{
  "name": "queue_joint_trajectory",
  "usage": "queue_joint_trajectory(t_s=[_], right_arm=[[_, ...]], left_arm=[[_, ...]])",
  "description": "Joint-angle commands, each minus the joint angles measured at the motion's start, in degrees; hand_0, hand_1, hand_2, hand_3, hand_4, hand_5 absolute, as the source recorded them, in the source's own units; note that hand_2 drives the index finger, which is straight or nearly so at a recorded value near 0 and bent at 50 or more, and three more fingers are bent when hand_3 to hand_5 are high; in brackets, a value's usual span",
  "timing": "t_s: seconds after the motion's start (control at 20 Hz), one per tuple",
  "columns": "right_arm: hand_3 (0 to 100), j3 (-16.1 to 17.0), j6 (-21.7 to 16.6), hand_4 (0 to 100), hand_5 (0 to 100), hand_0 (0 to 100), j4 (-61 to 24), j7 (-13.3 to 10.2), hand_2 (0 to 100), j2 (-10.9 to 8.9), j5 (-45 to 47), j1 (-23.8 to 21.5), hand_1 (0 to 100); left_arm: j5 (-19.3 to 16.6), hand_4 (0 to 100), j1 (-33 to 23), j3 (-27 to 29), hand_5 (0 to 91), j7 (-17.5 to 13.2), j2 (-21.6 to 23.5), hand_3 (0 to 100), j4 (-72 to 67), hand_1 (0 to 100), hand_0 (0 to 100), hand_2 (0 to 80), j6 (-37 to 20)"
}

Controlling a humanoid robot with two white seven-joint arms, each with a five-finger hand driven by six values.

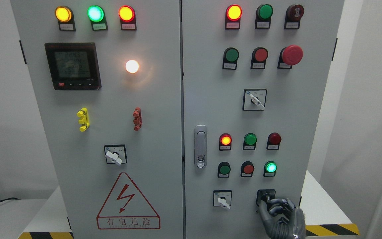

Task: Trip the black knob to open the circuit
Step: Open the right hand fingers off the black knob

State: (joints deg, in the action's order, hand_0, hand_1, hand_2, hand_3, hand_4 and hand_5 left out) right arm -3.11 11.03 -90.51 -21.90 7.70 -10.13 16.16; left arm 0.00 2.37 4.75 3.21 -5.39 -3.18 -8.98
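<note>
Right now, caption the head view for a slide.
Right hand grips the black knob at the cabinet's lower right.

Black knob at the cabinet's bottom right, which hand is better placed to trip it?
The right hand. Its arm enters from the lower right and its fingers are already curled on the black knob. The left hand is not in view.

Only the right hand (pixel 279 214) shows, a dark grey jointed hand rising from the bottom edge of the head view, right of centre. Its wrist is cut off by the frame. The fingers (pixel 276 203) are curled inward and upward, closed about the black knob (pixel 266 197). The thumb extends up the left side.
</note>
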Motion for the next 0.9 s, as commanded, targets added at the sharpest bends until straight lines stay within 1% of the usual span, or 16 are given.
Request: queue_joint_trajectory(t_s=[0.0,0.3,0.85], right_arm=[[79,-0.1,0.0,76,88,34,0.0,-0.1,44,-0.05,-1.6,-0.3,87],[77,-0.1,-0.5,76,87,34,0.1,-0.1,42,-0.14,-4.0,-0.6,88],[75,-0.1,-0.5,75,86,34,0.8,-0.1,41,-0.14,-4.1,-0.7,88]], left_arm=[[-1.8,0,0.0,0.0,0.0,0.0,-0.1,0,-0.1,39,12,0.0,0.0],[-1.8,0,0.0,0.0,0.0,0.0,0.0,0,0.0,39,12,0.0,0.0],[-1.8,0,0.0,0.0,0.0,0.0,0.0,0,0.0,39,12,0.0,0.0]])
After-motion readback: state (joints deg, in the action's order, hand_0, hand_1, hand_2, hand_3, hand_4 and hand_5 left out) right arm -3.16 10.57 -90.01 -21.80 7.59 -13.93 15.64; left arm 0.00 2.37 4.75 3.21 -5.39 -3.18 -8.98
